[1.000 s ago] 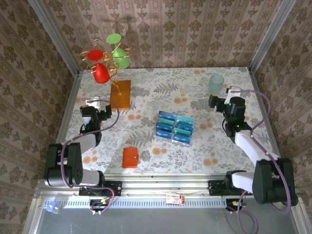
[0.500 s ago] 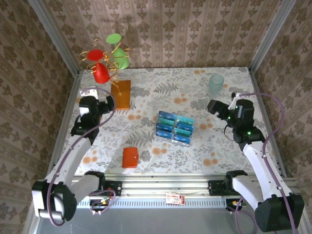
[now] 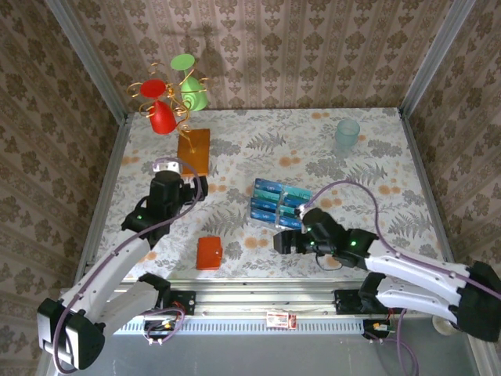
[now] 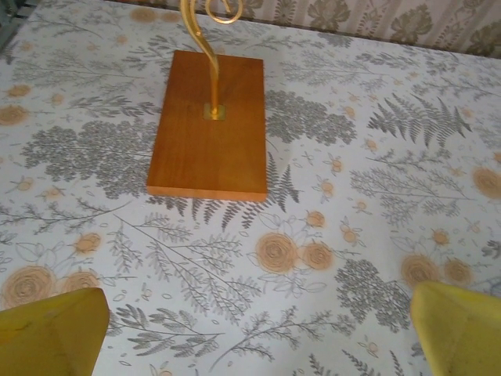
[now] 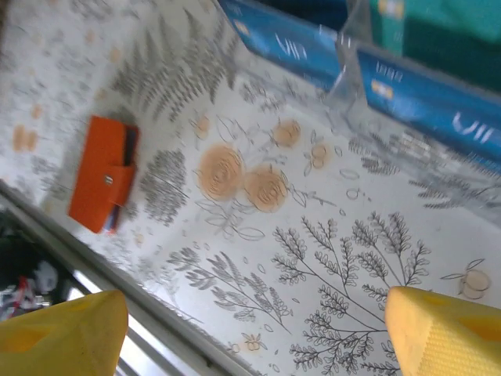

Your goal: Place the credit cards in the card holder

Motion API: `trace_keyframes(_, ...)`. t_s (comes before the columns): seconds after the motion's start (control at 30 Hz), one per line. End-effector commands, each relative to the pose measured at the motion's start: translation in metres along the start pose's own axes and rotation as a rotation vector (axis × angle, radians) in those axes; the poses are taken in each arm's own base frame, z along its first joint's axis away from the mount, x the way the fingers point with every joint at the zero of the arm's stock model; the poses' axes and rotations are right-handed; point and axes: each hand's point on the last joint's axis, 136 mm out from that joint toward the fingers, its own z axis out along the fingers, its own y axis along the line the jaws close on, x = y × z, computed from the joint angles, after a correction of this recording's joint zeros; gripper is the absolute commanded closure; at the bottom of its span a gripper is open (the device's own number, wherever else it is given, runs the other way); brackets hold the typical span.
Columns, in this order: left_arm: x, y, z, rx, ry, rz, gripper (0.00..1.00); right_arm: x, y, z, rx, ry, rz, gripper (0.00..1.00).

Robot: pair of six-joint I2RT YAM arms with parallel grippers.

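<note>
With jaws apart on both, my left gripper [image 4: 258, 329] hovers near the wooden board [image 4: 207, 129] and my right gripper [image 5: 252, 330] beside the credit cards [image 5: 423, 98].

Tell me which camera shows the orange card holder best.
The right wrist view: the card holder lies close and whole, its snap and folded edge visible. The top external view shows it as a small, plain orange square. The left wrist camera faces the brown board.
</note>
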Motion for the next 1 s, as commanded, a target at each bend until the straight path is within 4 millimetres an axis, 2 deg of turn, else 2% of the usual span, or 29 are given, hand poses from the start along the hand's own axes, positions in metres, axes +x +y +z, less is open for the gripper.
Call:
trace_keyframes(0.0,0.0,-0.001,-0.002,-0.014,-0.004,-0.005,0.0,-0.011,0.008,0.018,0.019,-0.068,0.032,0.14)
trace_keyframes(0.23,-0.004,0.002,-0.005,-0.02,-0.03,0.006,0.0,-0.017,0.018,0.047,0.05,-0.045,-0.014,0.14)
trace_keyframes(0.43,-0.006,0.001,-0.004,-0.02,-0.035,0.0,0.0,-0.022,0.028,0.064,0.04,-0.029,-0.033,0.14)
trace_keyframes(0.53,-0.007,0.0,-0.004,-0.017,-0.037,-0.002,0.0,-0.019,0.023,0.077,0.072,-0.009,-0.039,0.14)
trace_keyframes(0.77,-0.008,0.0,-0.005,-0.01,-0.041,-0.011,0.0,-0.021,0.016,0.092,0.113,0.007,-0.056,0.14)
trace_keyframes(0.97,-0.006,0.001,-0.004,-0.013,-0.045,-0.017,0.0,-0.041,-0.002,0.093,0.148,-0.028,-0.032,0.13)
